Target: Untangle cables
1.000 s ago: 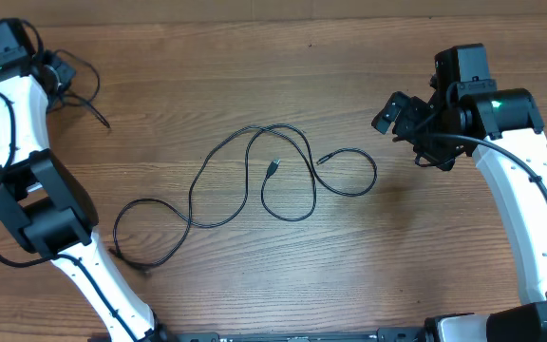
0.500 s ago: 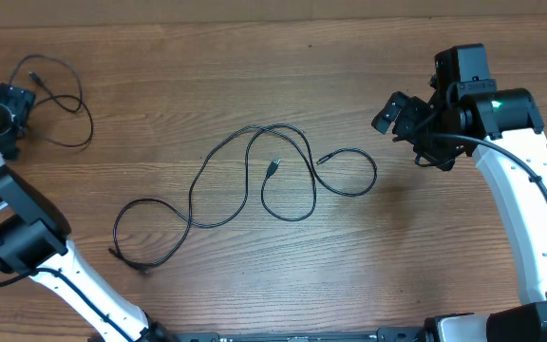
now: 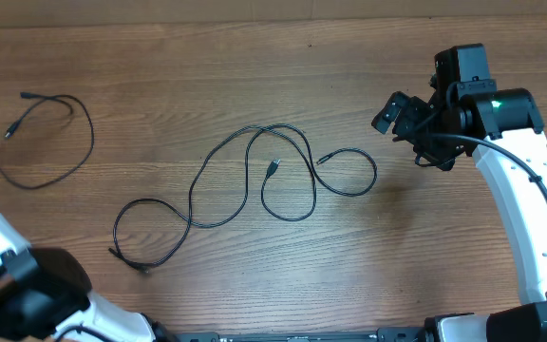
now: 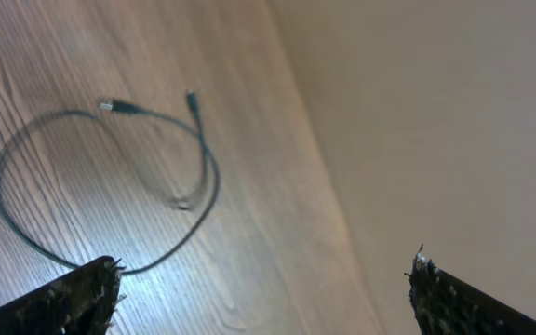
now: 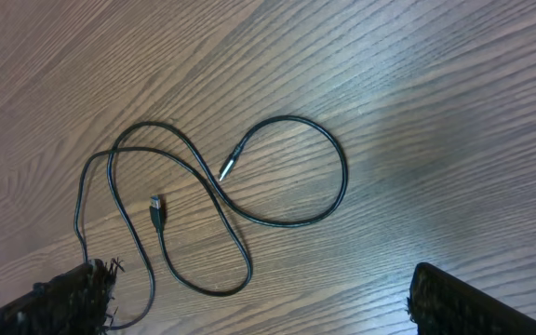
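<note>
One thin black cable (image 3: 91, 133) lies alone in a loose loop at the table's far left, also seen in the left wrist view as a cable (image 4: 214, 177) with both plug ends showing. Two more cables (image 3: 262, 195) lie crossed over each other mid-table. In the right wrist view one has a silver tip (image 5: 231, 167) and the other a small plug (image 5: 159, 209). My left gripper (image 4: 266, 265) is open and empty above the lone cable, near the table's far edge. My right gripper (image 3: 409, 133) (image 5: 261, 272) hangs open and empty to the right of the crossed pair.
The wooden table (image 3: 444, 247) ends at a pale wall (image 4: 435, 112) close behind the left cable. The left arm's white link and black joint (image 3: 36, 304) fill the lower left corner. The right arm (image 3: 520, 209) runs down the right side.
My left gripper opened and let go of the cable, which now lies flat at the far left. The left gripper rose out of the overhead view. The right arm stayed still.
</note>
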